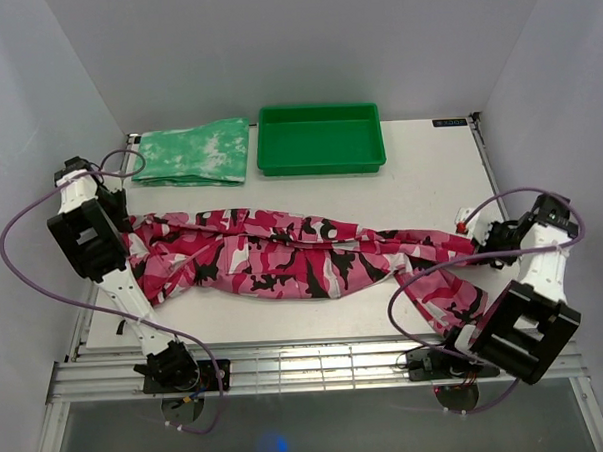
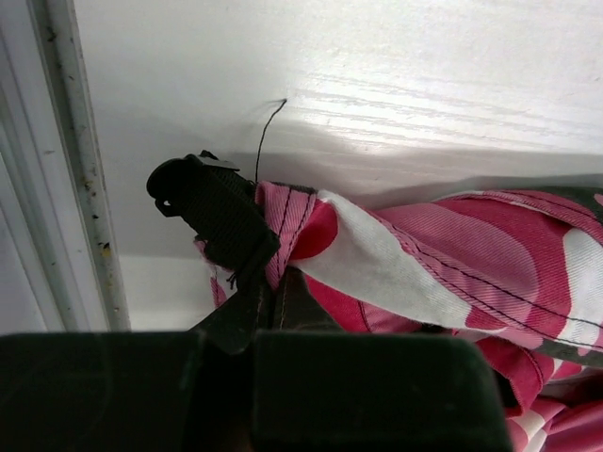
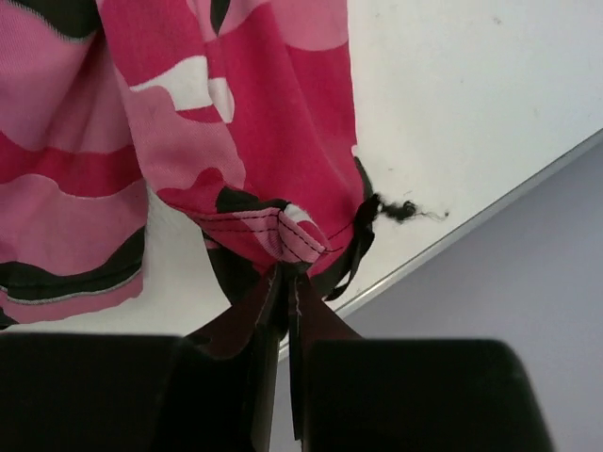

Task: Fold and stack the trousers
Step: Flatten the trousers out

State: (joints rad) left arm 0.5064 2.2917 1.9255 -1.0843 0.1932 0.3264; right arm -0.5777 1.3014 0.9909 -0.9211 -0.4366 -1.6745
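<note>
Your trousers (image 1: 283, 255) lie stretched across the table (image 1: 420, 186) from 9 to 3 o'clock. Your left gripper (image 2: 268, 282) is pinched closed on their wide end at 9 o'clock. Your right gripper (image 3: 287, 278) is clamped on a leg hem at 3 o'clock. A green tray (image 1: 322, 163) sits at 12 o'clock, with a folded green cloth (image 1: 193, 154) at 11.

— The overhead view is bright and even, lit from above; the trousers (image 1: 283, 259) throw only a thin, soft shadow on the table (image 1: 420, 181).
— The left wrist view has streaky glare across the table, with a grey shadow beside the trousers.
— Both wrist views are black and blurred along the bottom edge, but the trousers are sharp.
</note>
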